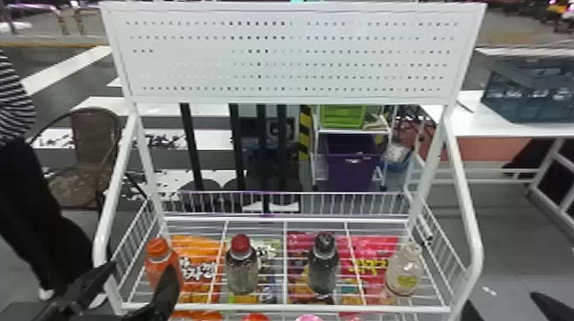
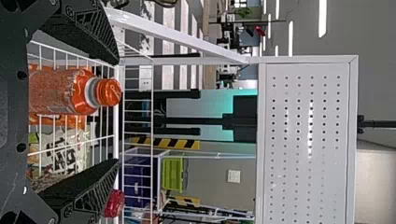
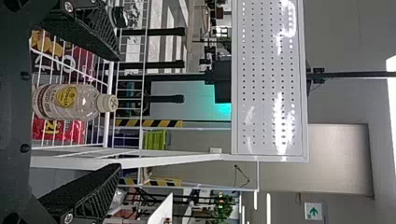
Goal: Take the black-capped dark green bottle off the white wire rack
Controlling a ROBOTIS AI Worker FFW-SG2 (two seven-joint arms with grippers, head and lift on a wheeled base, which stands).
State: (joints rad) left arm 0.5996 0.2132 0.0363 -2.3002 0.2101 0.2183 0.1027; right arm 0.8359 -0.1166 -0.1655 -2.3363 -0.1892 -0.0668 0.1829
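Your left gripper (image 2: 117, 112) sits at 8 o'clock in the head view, your right gripper (image 3: 119, 112) at 4, both with fingers spread, nothing clamped. Black-capped dark green bottle (image 1: 323, 269) is upright at 5 o'clock on the white wire rack (image 1: 256, 307), between the red-capped bottle (image 1: 241, 271) and clear bottle (image 1: 405, 271). So tbh nothing's done; you've got the grasp and lift-off left.

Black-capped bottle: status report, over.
Left gripper open near orange bottle; right gripper open too. Black-capped bottle upright on rack, ungripped. Red-capped and clear bottles flank it.
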